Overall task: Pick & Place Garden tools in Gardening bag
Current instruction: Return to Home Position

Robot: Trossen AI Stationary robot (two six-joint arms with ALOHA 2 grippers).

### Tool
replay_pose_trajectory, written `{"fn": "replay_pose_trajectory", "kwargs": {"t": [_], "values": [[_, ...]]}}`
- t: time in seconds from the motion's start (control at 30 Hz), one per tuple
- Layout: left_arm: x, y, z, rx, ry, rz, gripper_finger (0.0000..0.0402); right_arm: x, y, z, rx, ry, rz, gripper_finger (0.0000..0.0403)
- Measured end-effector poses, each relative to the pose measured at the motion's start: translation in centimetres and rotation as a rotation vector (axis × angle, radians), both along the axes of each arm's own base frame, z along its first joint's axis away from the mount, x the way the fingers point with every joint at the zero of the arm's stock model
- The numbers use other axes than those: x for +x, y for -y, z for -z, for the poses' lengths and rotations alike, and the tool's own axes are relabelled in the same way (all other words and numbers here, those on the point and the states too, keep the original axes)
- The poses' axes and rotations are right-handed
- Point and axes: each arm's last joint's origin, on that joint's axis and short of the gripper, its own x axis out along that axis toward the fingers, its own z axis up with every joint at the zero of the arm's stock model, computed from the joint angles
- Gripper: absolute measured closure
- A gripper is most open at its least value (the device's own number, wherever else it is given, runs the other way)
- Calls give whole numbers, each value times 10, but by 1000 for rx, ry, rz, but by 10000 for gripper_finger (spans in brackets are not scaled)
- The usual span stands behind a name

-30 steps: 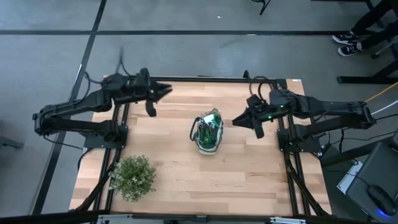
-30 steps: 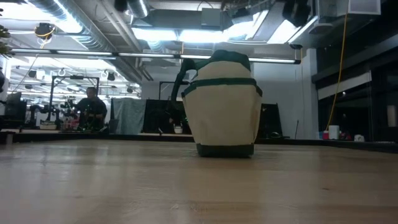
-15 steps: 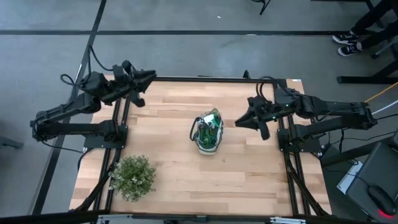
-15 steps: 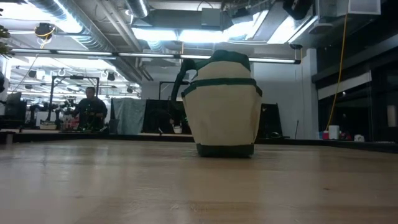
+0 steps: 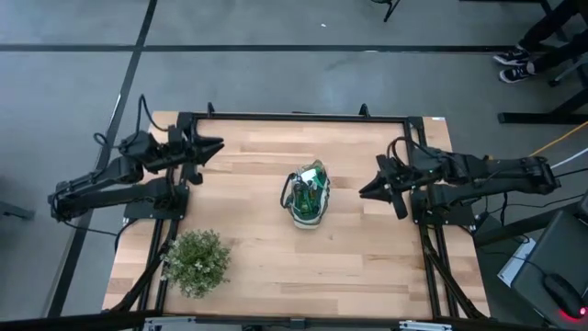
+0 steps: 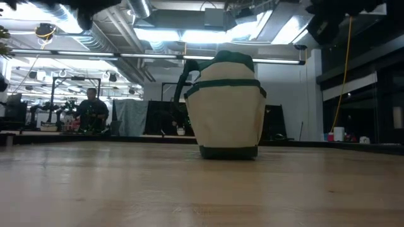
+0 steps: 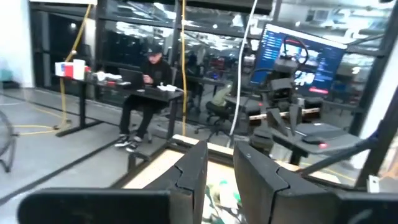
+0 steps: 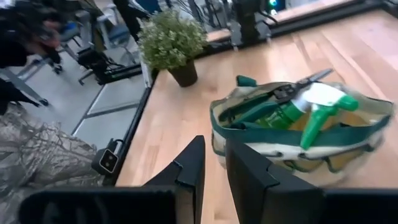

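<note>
1. The gardening bag (image 5: 308, 196) stands upright near the middle of the surface (image 5: 367, 267), and neither arm touches it.
2. In the right wrist view the green spray bottle (image 8: 308, 112) and the dark pruning shears (image 8: 305, 84) lie in the bag's open mouth, both reaching past the rim. I cannot pick out the trowel or the rake, and no tool shows outside the bag from above.
3. The left end effector (image 5: 213, 147) hangs over the far left corner of the surface, well apart from the bag. Its fingers are pressed close together and hold nothing.
4. The right end effector (image 5: 366, 190) is beside the bag on its right, pointing at it. Its fingers are also drawn together and empty.
5. Judged from this, the packing looks done, with only the retreat to rest left to do.
6. The main risk is on the right side — a low or sideways swing could snag a green strap or the protruding shears and tip the soft bag, spilling the tools.
7. The left arm sits close to the frame rail and its own cables, so a hurried fold could catch there.
8. The potted plant (image 5: 196, 260) stands at the near left, clear of both arms — it is unlikely to be disturbed.
</note>
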Motion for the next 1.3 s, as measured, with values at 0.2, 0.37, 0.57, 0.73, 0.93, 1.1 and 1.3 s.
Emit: {"fn": "replay_pose_trajectory", "kwargs": {"t": [0.2,0.37,0.57,0.73,0.93,1.1,1.3], "values": [[-6,2,44,-62,28,-9,329,0,-4,30,-22,121,-40,336],[-5,3,71,-137,19,10,329,-1,-8,49,-39,193,-80,336],[-1,6,90,-199,-19,65,329,-1,-14,62,-52,299,-115,336],[4,12,104,-233,-51,131,329,-3,-18,71,-43,408,-127,336],[8,19,121,-238,-88,200,329,-7,-20,81,-41,462,-91,336],[10,21,137,-278,-131,208,329,-7,-21,87,-38,432,-95,336],[10,21,142,-301,-163,203,329,-7,-21,90,115,357,-65,336]]}}
